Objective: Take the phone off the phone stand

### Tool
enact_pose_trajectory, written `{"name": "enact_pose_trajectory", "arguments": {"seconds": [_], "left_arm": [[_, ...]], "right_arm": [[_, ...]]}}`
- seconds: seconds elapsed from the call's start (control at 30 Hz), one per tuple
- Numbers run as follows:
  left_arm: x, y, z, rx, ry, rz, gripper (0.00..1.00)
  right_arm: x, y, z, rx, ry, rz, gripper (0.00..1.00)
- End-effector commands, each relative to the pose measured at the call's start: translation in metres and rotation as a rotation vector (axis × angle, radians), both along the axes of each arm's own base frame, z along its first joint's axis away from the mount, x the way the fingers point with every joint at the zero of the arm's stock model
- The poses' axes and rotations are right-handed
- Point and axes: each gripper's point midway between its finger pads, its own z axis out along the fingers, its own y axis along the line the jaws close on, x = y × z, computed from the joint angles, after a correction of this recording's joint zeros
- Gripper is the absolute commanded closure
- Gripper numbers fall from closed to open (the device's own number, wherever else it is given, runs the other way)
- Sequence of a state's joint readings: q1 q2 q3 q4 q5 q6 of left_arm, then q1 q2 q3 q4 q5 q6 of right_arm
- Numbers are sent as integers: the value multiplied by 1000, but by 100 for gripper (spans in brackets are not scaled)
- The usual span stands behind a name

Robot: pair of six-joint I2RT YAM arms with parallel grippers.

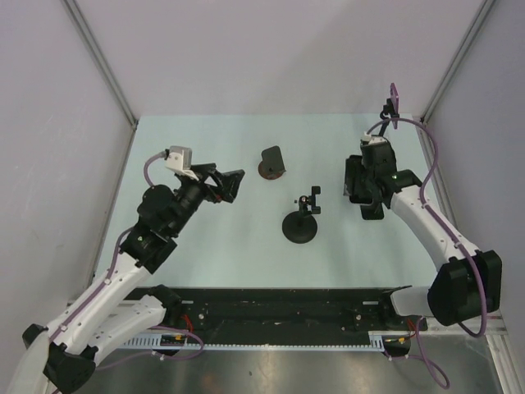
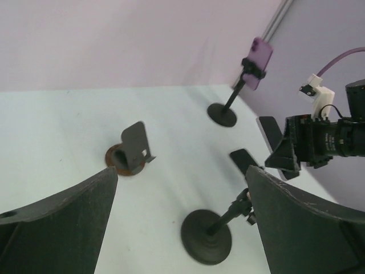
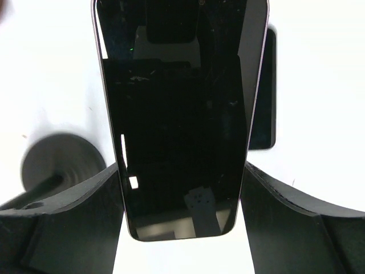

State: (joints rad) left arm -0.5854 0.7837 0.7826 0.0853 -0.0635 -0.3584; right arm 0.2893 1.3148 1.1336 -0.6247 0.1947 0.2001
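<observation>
A black phone (image 3: 177,125) stands between the fingers of my right gripper (image 3: 181,165), screen towards the wrist camera, and the jaws are shut on its two long edges. In the top view that gripper (image 1: 365,193) hangs over the right side of the table. The black phone stand (image 1: 300,227) has a round base and a thin stem and stands in the middle, with nothing in its clamp (image 1: 310,199). My left gripper (image 1: 231,182) is open and holds nothing. It is to the left of the stand (image 2: 206,236), well apart from it.
A purple phone (image 2: 258,55) is clamped in another stand (image 2: 221,114) at the far right corner. A small dark stand on a brown base (image 1: 272,162) sits at mid back. A second black phone (image 3: 263,91) lies flat on the table by the right gripper.
</observation>
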Motion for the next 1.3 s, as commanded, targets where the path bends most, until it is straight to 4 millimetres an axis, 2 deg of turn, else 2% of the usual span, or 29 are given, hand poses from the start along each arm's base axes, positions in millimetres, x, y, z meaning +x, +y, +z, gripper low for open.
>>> {"name": "enact_pose_trajectory", "arguments": {"seconds": [0.0, 0.07, 0.27, 0.37, 0.6, 0.8, 1.07, 1.17, 1.27], "left_arm": [[8, 14, -33, 116, 14, 65, 0], [10, 17, -45, 155, 22, 81, 0], [17, 20, -108, 281, 110, 93, 0], [19, 19, -123, 306, 127, 89, 0], [21, 19, -120, 325, 101, 91, 0], [22, 19, -119, 320, 95, 90, 0], [21, 18, -119, 314, 96, 86, 0], [21, 17, -119, 311, 97, 86, 0], [21, 17, -119, 311, 97, 86, 0]], "right_arm": [[7, 16, -30, 75, 34, 51, 100], [8, 20, -45, 84, 53, 67, 100], [13, 24, -102, 62, 164, 72, 98], [13, 25, -121, 38, 205, 70, 96], [9, 13, -148, -50, 266, 45, 79], [11, 10, -158, -86, 273, 34, 65], [17, -1, -164, -150, 259, 0, 55], [18, -5, -165, -168, 255, -12, 54], [19, -8, -166, -184, 256, -11, 48]]}}
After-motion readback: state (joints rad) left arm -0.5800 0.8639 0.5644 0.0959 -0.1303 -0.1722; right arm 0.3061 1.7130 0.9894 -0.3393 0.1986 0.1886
